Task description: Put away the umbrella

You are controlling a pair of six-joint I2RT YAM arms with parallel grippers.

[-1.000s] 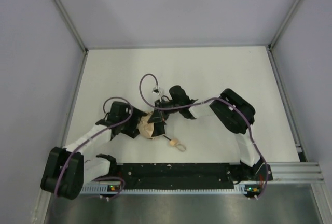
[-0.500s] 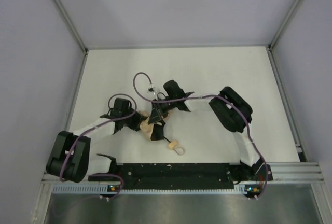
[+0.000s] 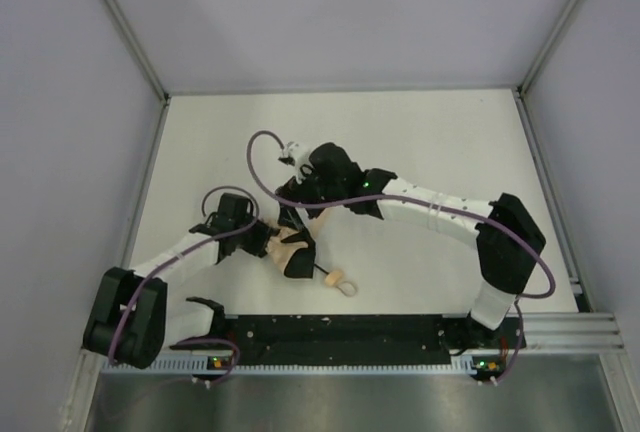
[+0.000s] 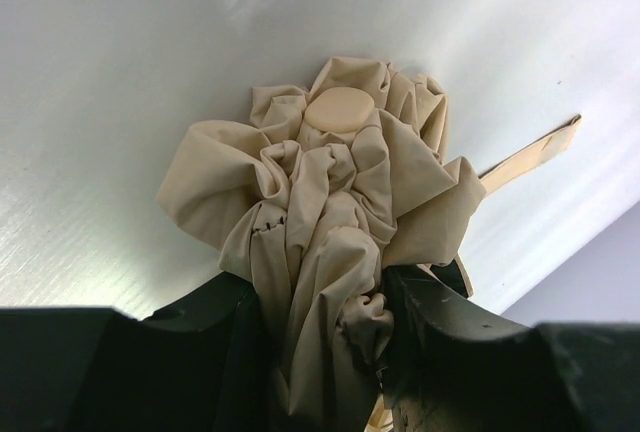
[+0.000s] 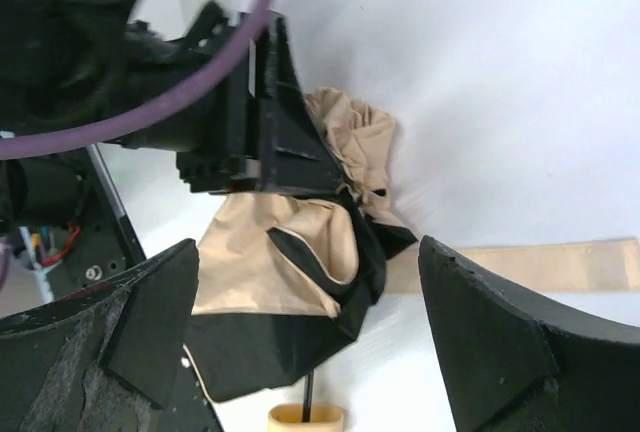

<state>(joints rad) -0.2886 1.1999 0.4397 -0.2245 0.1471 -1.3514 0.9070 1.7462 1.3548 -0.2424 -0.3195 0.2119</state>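
Between the left gripper's (image 4: 325, 327) fingers, bunched canopy of the umbrella (image 4: 330, 202) is pinched tight, the bundle lying on the table (image 3: 420, 142) near the arm bases. Over it hangs the right gripper (image 5: 310, 282), fingers spread. Its arm has lifted higher within the last second, probably lining up on the loose tan strap (image 5: 540, 262). Most of the shaft is hidden, but the handle (image 5: 305, 417) is in view.

Two-arm rig, black and white, in overhead and wrist views.
White tubular links on left arm (image 3: 178, 256) and right arm (image 3: 425, 207), bulky black joint housings, looping purple cables (image 3: 250, 150) along both; matte black, wedge-shaped fingers (image 5: 500, 342).
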